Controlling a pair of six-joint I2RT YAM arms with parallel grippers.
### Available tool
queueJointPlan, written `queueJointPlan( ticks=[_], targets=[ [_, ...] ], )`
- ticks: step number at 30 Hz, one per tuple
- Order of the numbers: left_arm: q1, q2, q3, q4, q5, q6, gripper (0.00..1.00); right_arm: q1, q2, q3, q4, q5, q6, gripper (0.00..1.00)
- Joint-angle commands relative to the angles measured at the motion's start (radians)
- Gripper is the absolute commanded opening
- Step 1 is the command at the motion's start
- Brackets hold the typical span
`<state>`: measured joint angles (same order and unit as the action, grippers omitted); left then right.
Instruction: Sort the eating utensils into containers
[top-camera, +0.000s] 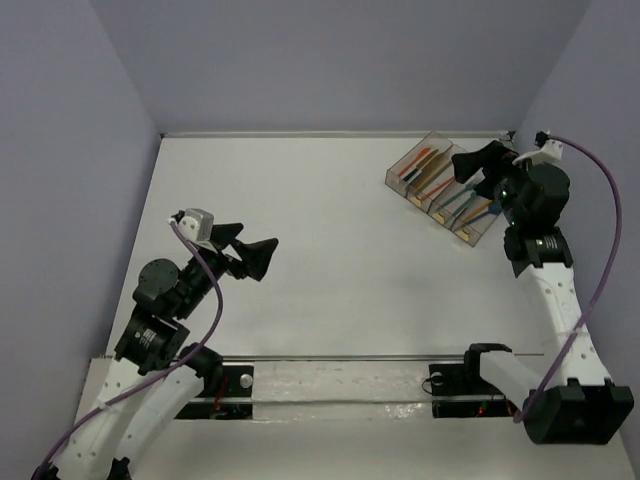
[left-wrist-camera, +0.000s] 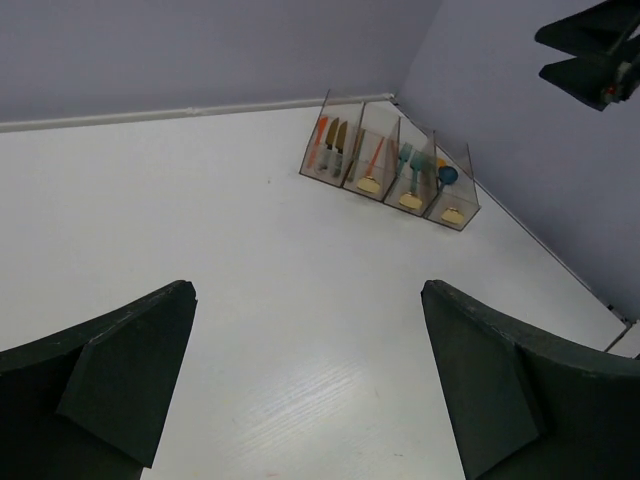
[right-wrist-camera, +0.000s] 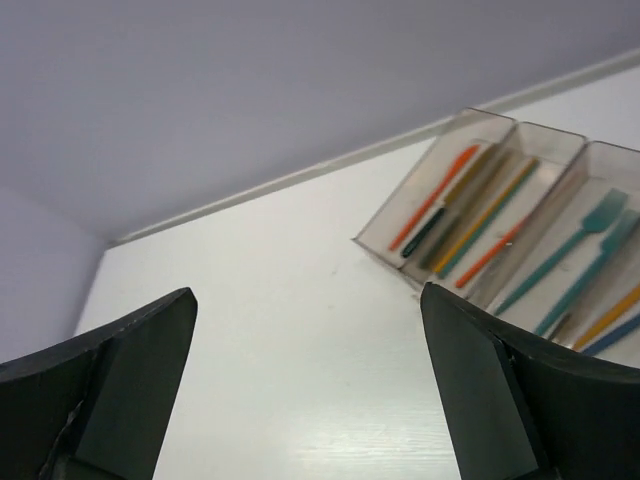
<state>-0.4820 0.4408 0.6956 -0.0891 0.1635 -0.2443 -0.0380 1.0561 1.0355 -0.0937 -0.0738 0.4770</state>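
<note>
- The containers (top-camera: 410, 156) — four smoky-clear bins joined in a row — sit at the far right corner of the table (top-camera: 330, 260), with the utensils (right-wrist-camera: 487, 220) lying inside.
- The right gripper (top-camera: 468, 176) hangs just beside the row's right end, its fingers spread wide with nothing between them.
- The left gripper (top-camera: 258, 240) is well apart on the table's left side, likewise spread and empty.
- Counted: two teal forks (right-wrist-camera: 560, 258) share one bin and one orange spoon (right-wrist-camera: 435, 198) lies in the end bin — I cannot count the rest.
</note>
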Motion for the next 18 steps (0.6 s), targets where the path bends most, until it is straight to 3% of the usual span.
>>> queueJointPlan(
  ticks=[1, 6, 11, 18],
  targets=[
    [0.005, 0.004, 0.008, 0.081, -0.025, -0.01, 0.99, 0.007, -0.21, -0.089, 0.083, -0.262, 0.074, 1.0],
    [0.005, 0.052, 0.117, 0.083, -0.047, -0.015, 0.99, 0.007, -0.535, -0.091, 0.0, -0.313, 0.026, 1.0],
    [0.005, 0.065, 0.205, 0.127, -0.073, -0.013, 0.99, 0.007, -0.64, -0.115, -0.064, -0.215, -0.005, 1.0],
    [0.005, 0.087, 0.231, 0.126, -0.079, -0.026, 0.99, 0.007, -0.64, -0.146, -0.081, -0.23, -0.014, 1.0]
  ],
)
